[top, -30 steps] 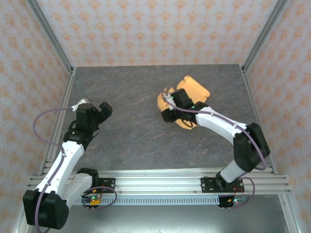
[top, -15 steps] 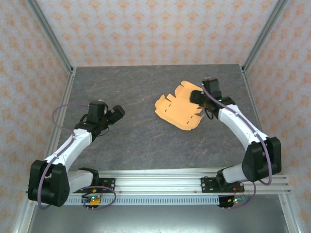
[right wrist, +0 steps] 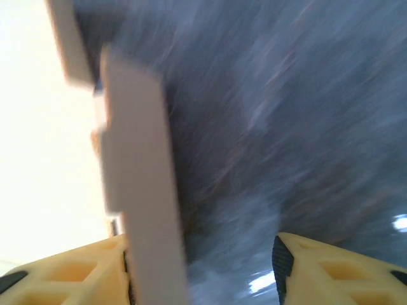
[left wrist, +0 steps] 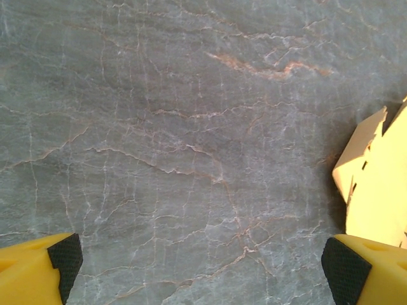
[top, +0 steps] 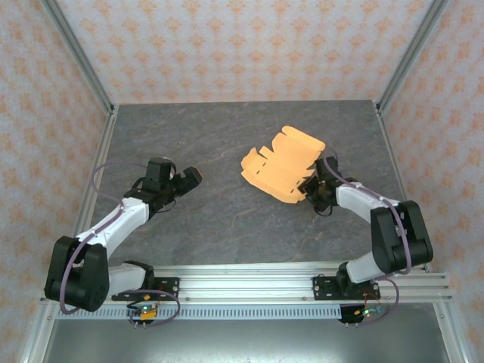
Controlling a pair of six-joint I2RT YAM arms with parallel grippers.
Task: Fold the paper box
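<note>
Top external | right pincer (top: 311, 187) low at paper box (top: 280, 166) edge | jaws apart

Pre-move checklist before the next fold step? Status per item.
1. left gripper open: ok, fingers wide apart over the bare table.
2. Left gripper clear of the paper box: ok, the box lies apart, off to its side.
3. right gripper at the box's edge: ok, it sits at the near right side.
4. flap inside the right gripper's gap: ok, it stands between the fingers, close to one of them.
5. Right gripper closed on the flap: not ok, jaws stand open.
6. Finger touching the flap: cannot tell, the right wrist view is blurred.
</note>
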